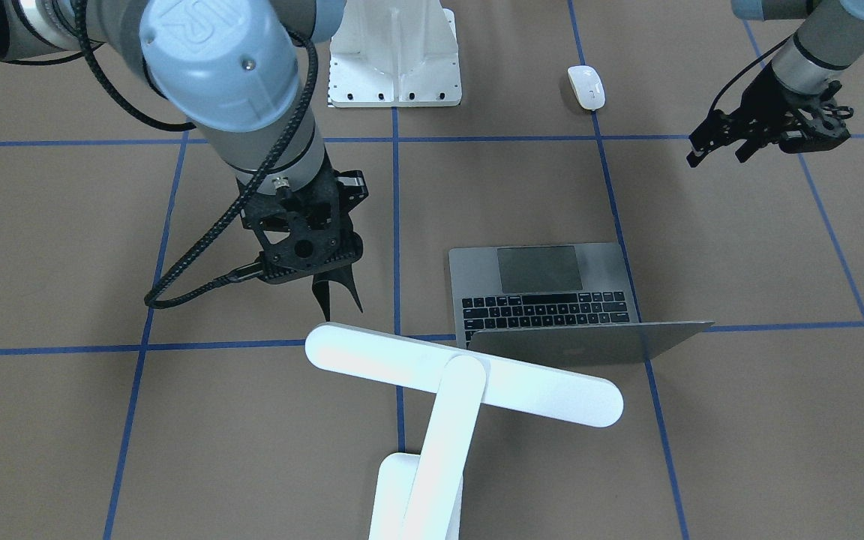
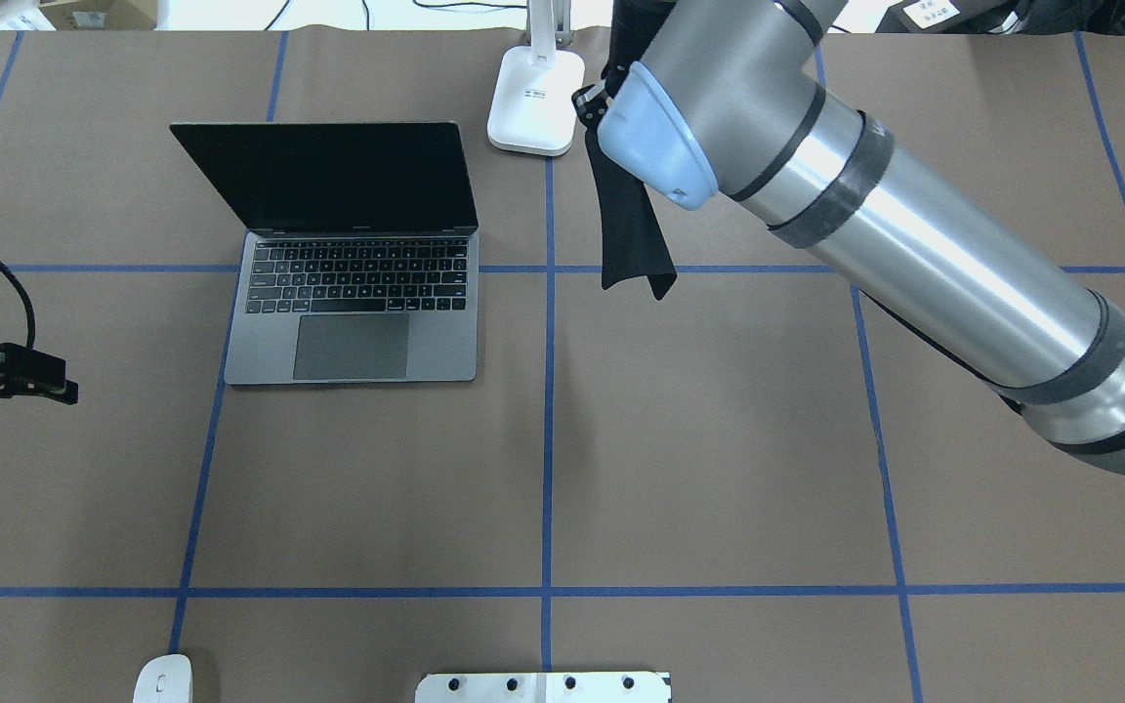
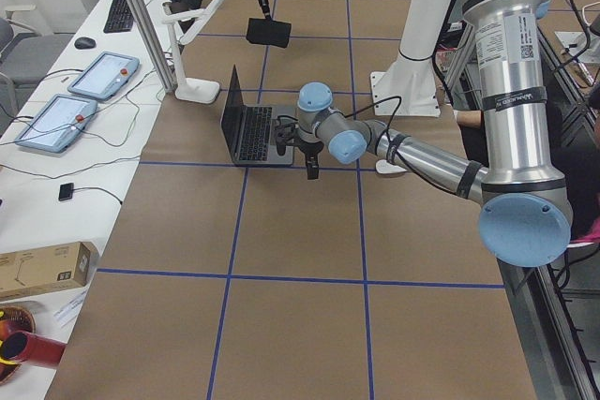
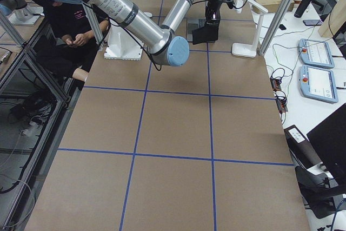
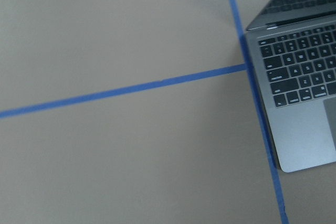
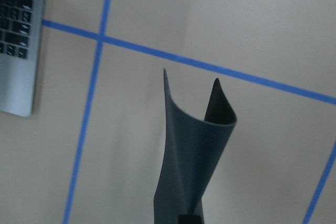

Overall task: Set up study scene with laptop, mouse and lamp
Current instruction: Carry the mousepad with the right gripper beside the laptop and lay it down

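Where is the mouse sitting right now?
Overhead view: the mouse lies at the bottom edge, on the robot's left, left of the white pedestal and well apart from the laptop.

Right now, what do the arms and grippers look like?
Both arms: silver-grey tubes, pale-blue joint caps, black bands. A braided black cable runs down the right arm to the right gripper, black and perforated. Left gripper: black too, thin black cable.

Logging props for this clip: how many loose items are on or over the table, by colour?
White: 2, the lamp and the mouse
Grey: 1, the laptop
Black: 1, the black pad held by the right gripper
Total: 4
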Robot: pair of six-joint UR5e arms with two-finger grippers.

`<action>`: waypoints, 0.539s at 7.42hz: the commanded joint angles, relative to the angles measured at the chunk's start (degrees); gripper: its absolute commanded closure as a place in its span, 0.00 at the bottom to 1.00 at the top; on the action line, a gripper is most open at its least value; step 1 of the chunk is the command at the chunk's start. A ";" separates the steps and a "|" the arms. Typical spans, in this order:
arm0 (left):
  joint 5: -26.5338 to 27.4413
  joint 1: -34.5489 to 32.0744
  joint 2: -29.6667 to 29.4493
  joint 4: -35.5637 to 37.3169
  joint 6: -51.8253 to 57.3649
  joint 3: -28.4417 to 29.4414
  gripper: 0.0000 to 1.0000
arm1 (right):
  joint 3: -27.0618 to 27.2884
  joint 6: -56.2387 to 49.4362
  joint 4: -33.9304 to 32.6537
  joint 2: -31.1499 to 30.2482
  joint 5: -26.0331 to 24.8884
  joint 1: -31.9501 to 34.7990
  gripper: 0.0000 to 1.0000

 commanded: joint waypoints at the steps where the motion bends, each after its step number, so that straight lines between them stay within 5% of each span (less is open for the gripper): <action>1: 0.58 3.59 1.38 -1.77 -3.06 -0.03 0.01 | -1.12 -0.16 -3.01 2.96 -0.04 0.04 0.88; 4: 0.58 4.91 1.47 -2.12 -3.60 -0.03 0.00 | -0.42 -1.56 -3.27 2.25 -0.12 0.04 0.87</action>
